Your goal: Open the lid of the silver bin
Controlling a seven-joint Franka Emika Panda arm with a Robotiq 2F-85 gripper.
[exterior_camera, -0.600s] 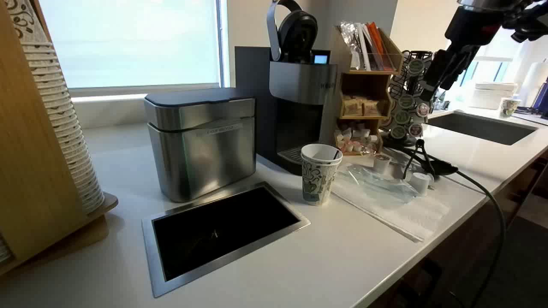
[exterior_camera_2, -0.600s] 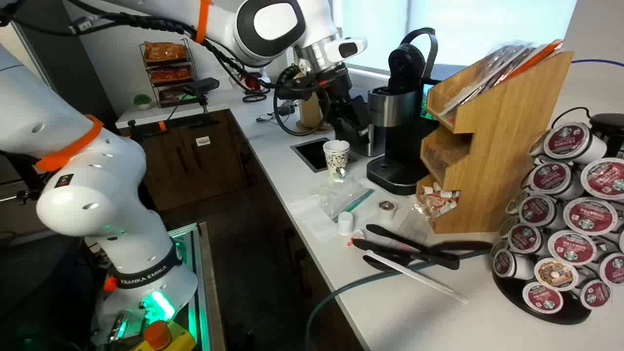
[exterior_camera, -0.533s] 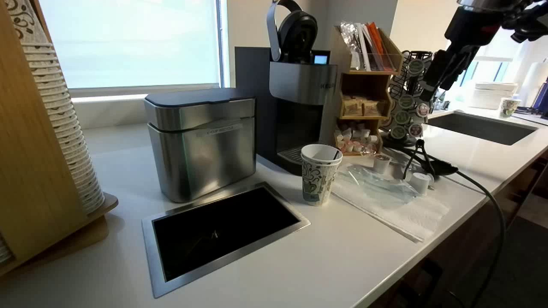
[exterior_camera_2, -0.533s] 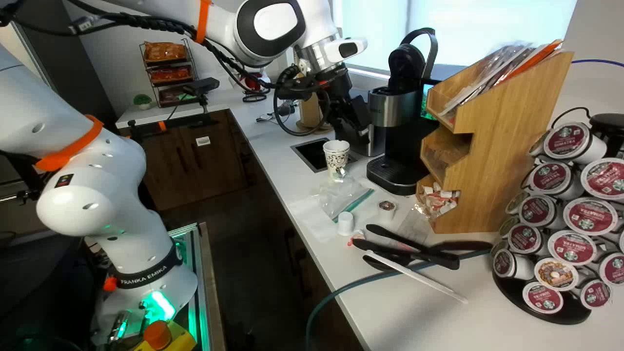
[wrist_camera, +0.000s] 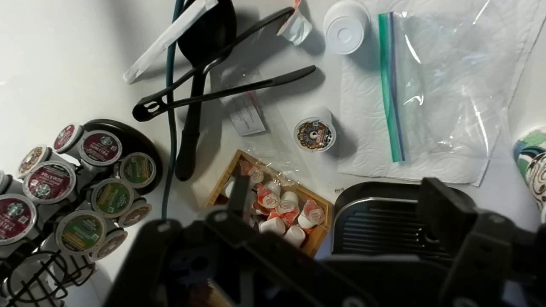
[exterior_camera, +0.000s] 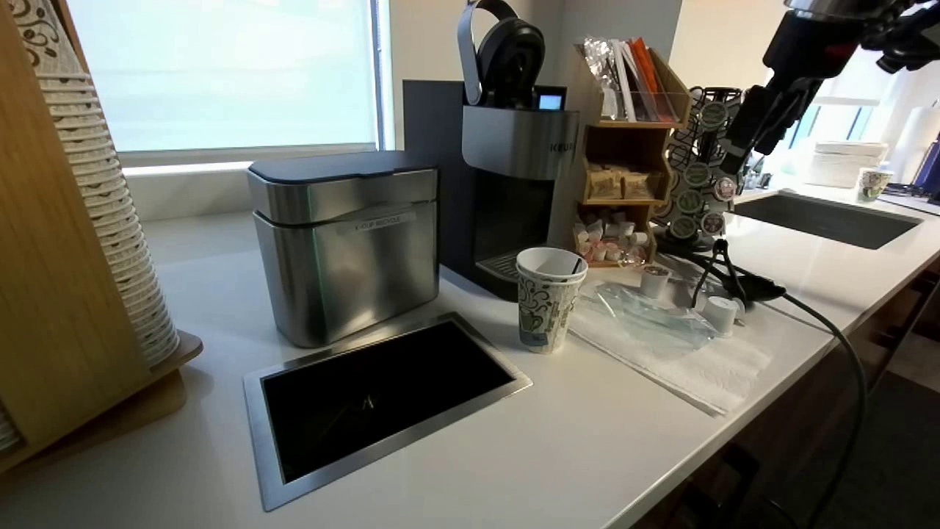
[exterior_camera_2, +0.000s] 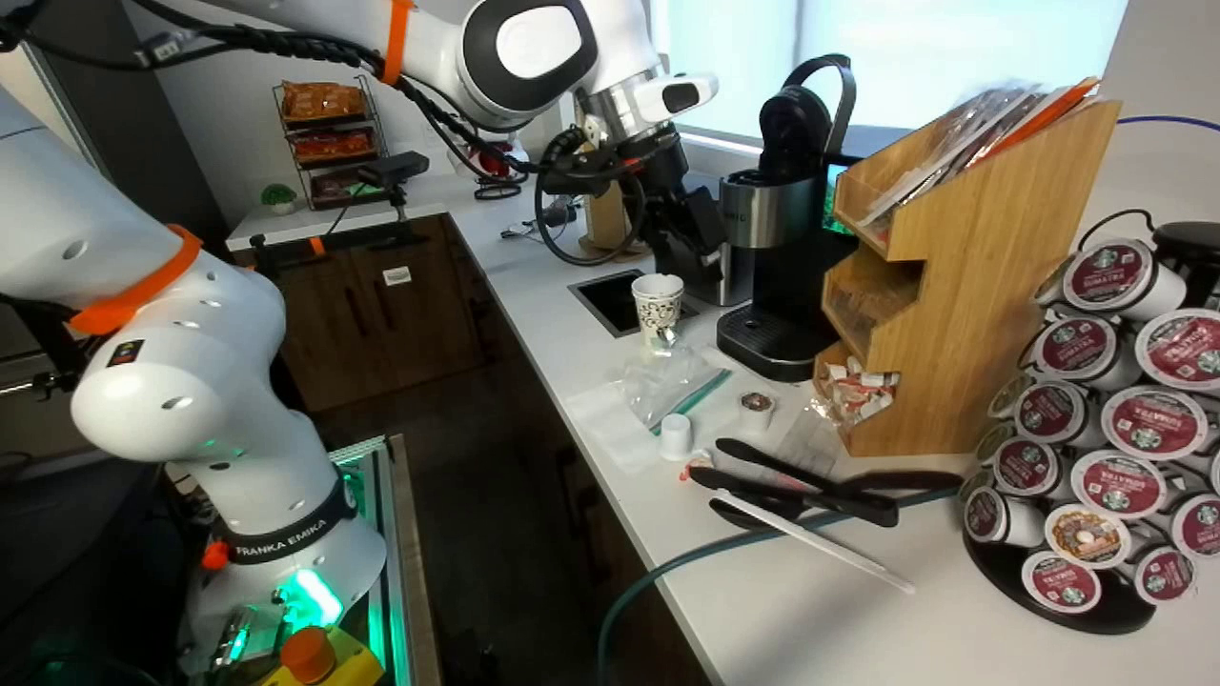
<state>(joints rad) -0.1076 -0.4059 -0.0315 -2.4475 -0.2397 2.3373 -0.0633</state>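
In an exterior view, with twelve at its top edge, the small brushed-steel, rounded-rectangular silver bin (exterior_camera: 356, 272) stands upright on the glossy white countertop (exterior_camera: 573, 441), at about eight o'clock from the black-and-steel coffee machine (exterior_camera: 514, 139). Its slightly domed, dark grey lid (exterior_camera: 330, 166) lies closed over the body. A flat rectangular steel frame (exterior_camera: 266, 441) edging a dark opening (exterior_camera: 382, 389) sits just beside the bin toward six o'clock; nested white paper cups (exterior_camera: 547, 308) with printed swirls stand between three and four. Well apart from the bin, between two and three o'clock, hangs the black two-fingered gripper (wrist_camera: 341, 202). In the wrist view its fingers stand wide apart: one tip at seven o'clock, in front of the wooden compartment (wrist_camera: 322, 230) of white creamer cups (wrist_camera: 286, 209), the other near four, in front of the ribbed black drip tray (wrist_camera: 379, 221).
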